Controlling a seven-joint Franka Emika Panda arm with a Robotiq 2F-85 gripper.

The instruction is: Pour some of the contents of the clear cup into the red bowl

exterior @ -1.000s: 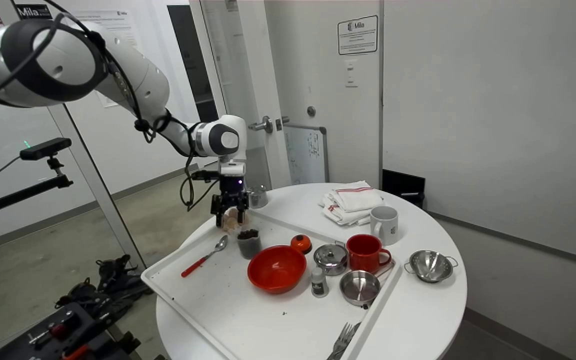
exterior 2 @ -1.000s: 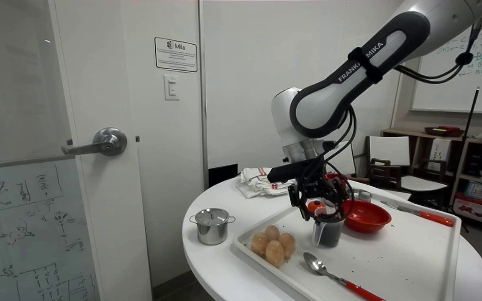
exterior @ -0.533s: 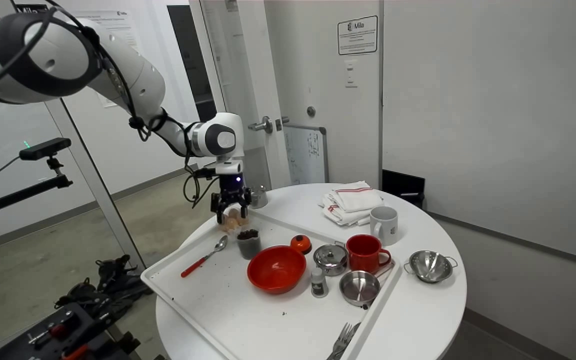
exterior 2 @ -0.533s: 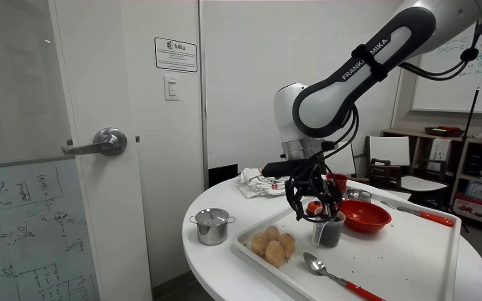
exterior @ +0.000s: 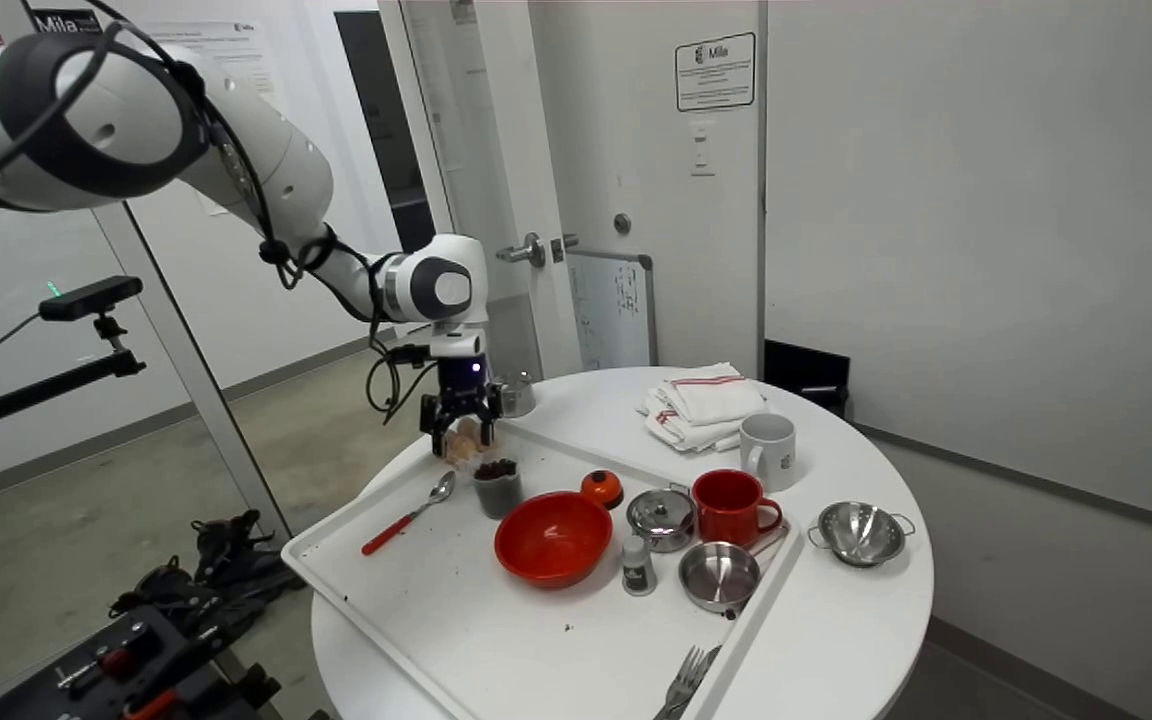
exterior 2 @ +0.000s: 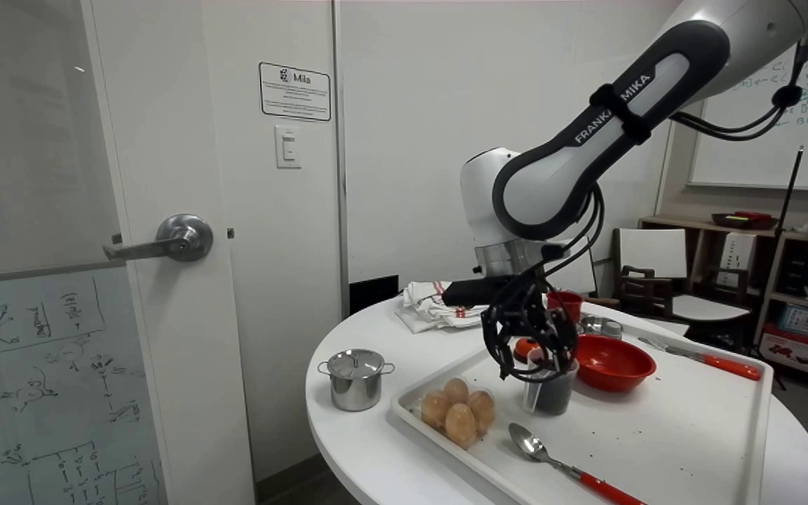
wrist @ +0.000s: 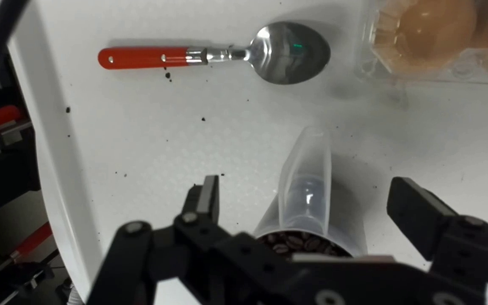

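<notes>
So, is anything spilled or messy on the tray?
Yes, a little: small dark crumbs lie scattered over the white tray, some by the spoon. They look odd because they're loose on the tray, while the clear cup stands upright with coffee beans inside. I can't tell whether the crumbs came from it.

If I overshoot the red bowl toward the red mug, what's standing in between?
In an exterior view, a small metal pot stands between the red bowl and the red mug. A small shaker stands just off that line.
</notes>
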